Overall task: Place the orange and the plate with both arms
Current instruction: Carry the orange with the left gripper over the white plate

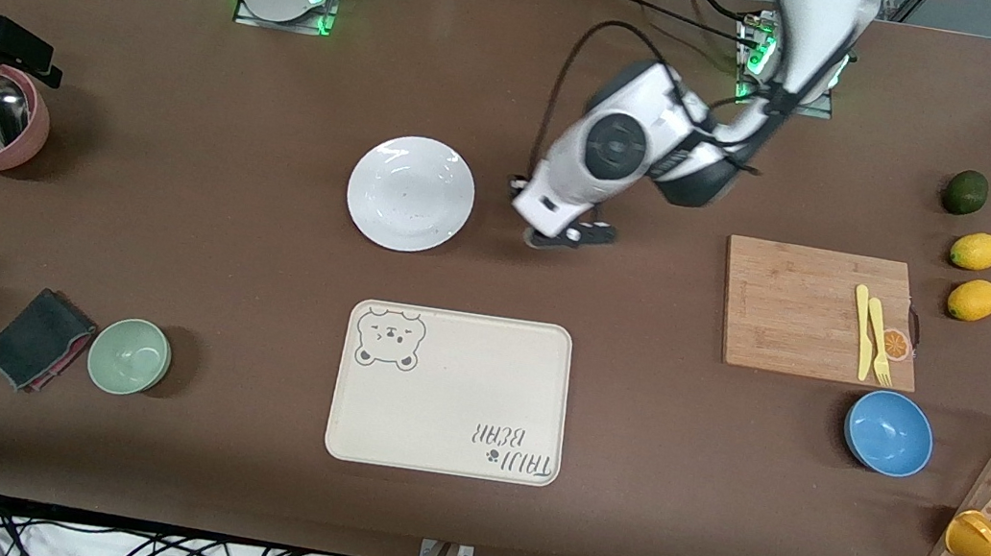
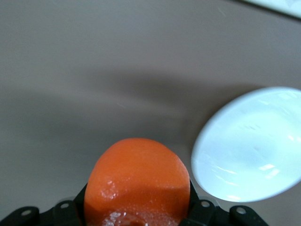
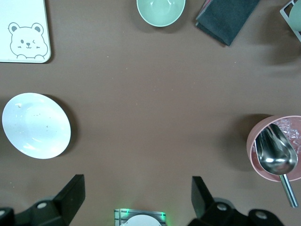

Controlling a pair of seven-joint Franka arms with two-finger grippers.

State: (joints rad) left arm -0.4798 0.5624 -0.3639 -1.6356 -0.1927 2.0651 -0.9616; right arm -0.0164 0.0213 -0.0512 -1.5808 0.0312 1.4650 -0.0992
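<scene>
Orange (image 2: 137,181) clamped btwn L gripper (image 1: 565,230) jaws, over table (image 1: 180,176) just beside plate (image 1: 410,193) | R gripper (image 3: 136,197) waits, jaws apart, nothing btwn.

Through the left wrist camera you see the orange (image 2: 137,181) clamped between the dark fingers (image 2: 203,211) of the left gripper (image 2: 136,214), filling the lower middle of the view. Under it lies bare brown table (image 2: 94,61). The white plate (image 2: 249,143) sits on that table just beside the orange, apart from it, its glossy rim catching light.
</scene>
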